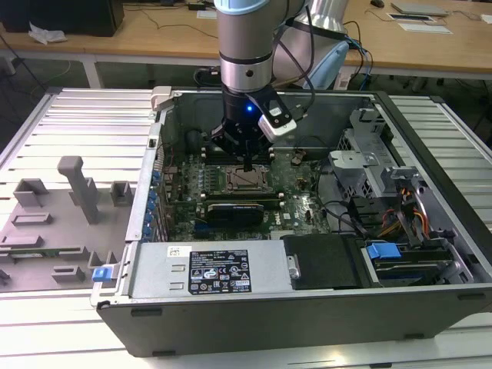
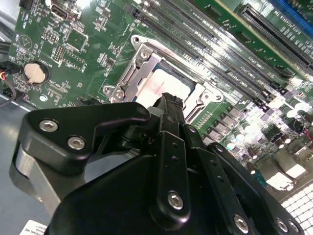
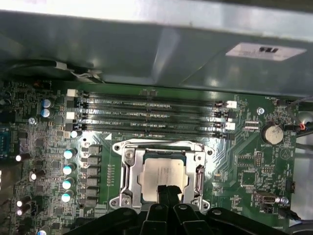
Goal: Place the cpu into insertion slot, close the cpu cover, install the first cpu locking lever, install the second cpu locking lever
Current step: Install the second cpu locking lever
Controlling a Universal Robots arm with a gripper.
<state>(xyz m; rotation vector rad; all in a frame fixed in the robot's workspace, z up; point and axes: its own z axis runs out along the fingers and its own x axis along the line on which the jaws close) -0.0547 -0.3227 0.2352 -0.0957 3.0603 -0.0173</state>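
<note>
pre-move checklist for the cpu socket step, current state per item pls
1. The cpu sits in the insertion slot: ok, its silvery top shows inside the frame in both wrist views.
2. The cpu seated flat: cannot tell.
3. The cpu cover lies down around the chip: ok, as far as the first wrist view shows.
4. Locking levers latched: cannot tell.
5. The gripper is centred over the socket: ok, its tip is at the chip's near edge; in the exterior view it hangs straight above.
6. The memory slots are apart from the gripper: ok.
</note>
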